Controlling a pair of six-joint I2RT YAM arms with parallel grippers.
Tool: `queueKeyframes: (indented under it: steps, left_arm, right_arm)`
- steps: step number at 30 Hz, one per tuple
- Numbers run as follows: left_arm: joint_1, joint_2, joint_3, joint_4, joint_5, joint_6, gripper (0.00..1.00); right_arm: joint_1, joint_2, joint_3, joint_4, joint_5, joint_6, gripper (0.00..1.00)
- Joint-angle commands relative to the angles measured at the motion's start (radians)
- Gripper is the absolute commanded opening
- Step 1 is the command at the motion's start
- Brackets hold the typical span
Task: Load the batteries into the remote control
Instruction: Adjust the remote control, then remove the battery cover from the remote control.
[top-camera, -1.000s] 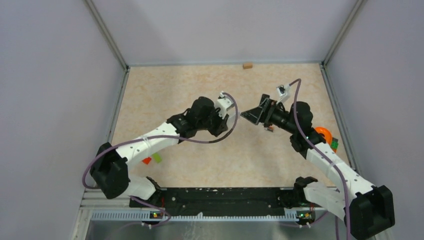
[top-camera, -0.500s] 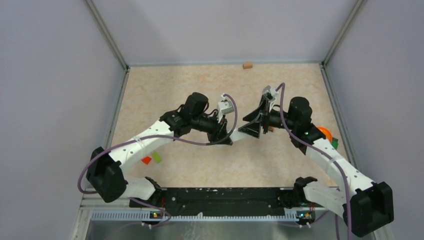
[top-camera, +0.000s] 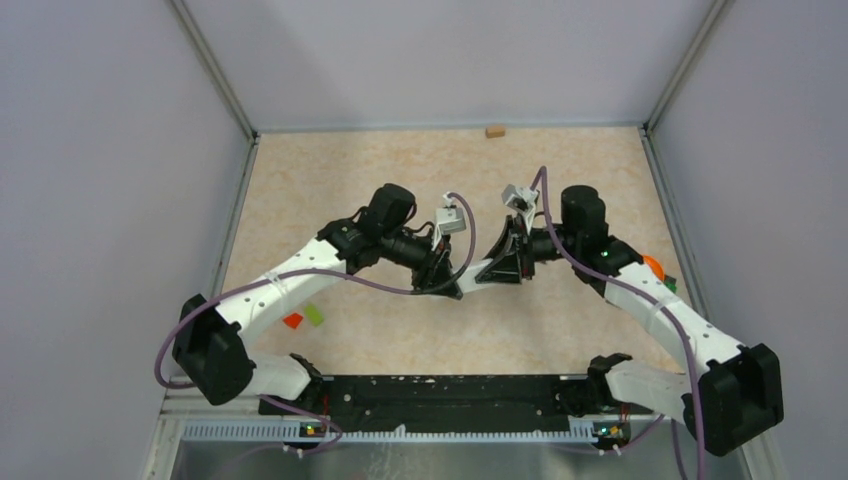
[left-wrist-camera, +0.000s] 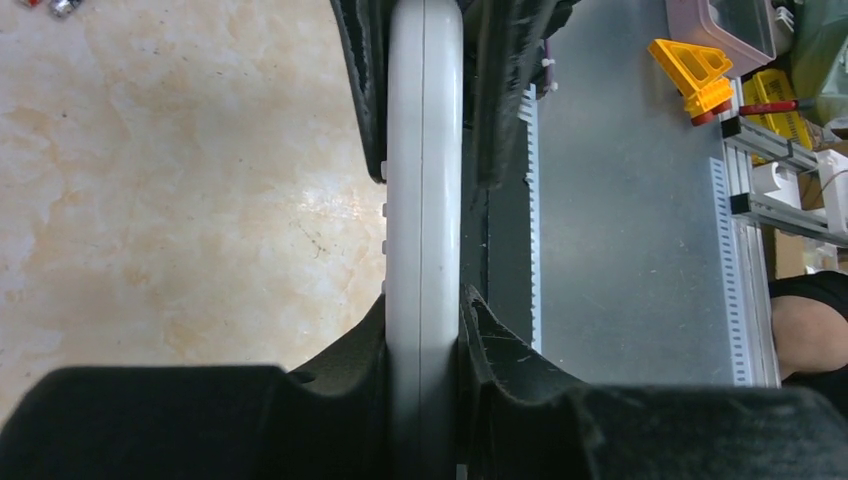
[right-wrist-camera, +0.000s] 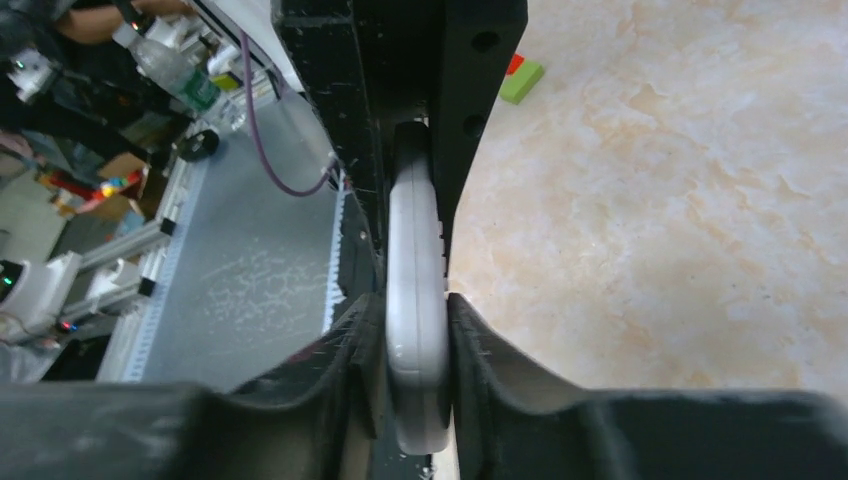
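The white remote control (top-camera: 469, 279) hangs edge-on above the middle of the table, held between both arms. My left gripper (top-camera: 448, 284) is shut on one end; in the left wrist view the remote (left-wrist-camera: 424, 180) runs straight up out of that gripper (left-wrist-camera: 424, 300). My right gripper (top-camera: 497, 270) grips the other end, and in the right wrist view both its pads press the remote (right-wrist-camera: 415, 240) at that gripper (right-wrist-camera: 415, 300). Two tiny batteries (left-wrist-camera: 55, 6) peek in at the top left corner of the left wrist view; from above they are hidden.
A red block (top-camera: 293, 321) and a lime-green block (top-camera: 315, 315) lie near the left arm. An orange object (top-camera: 653, 266) sits by the right wall, behind the right arm. A small brown block (top-camera: 494, 130) rests at the far edge. Walls close three sides.
The right arm moved toward the near side to the remote and its jaws closed onto the free end. The left arm carried the remote up and toward the near side, and is still moving slowly.
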Motion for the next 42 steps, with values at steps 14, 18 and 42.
queueKeyframes:
  steps: [14,18,42]
  left_arm:
    - [0.164,-0.234,-0.160,0.583,-0.195,-0.595,0.99]
    - [0.170,-0.245,-0.201,0.737,-0.253,-0.804,0.95]
    - [0.187,-0.236,-0.230,0.996,-0.127,-1.008,0.52]
  right_arm:
    - [0.051,-0.068,-0.068,0.656,0.317,0.524,0.00]
    - [0.051,-0.082,-0.123,0.825,0.453,0.688,0.00]
    - [0.032,0.026,-0.126,0.989,0.390,0.954,0.00]
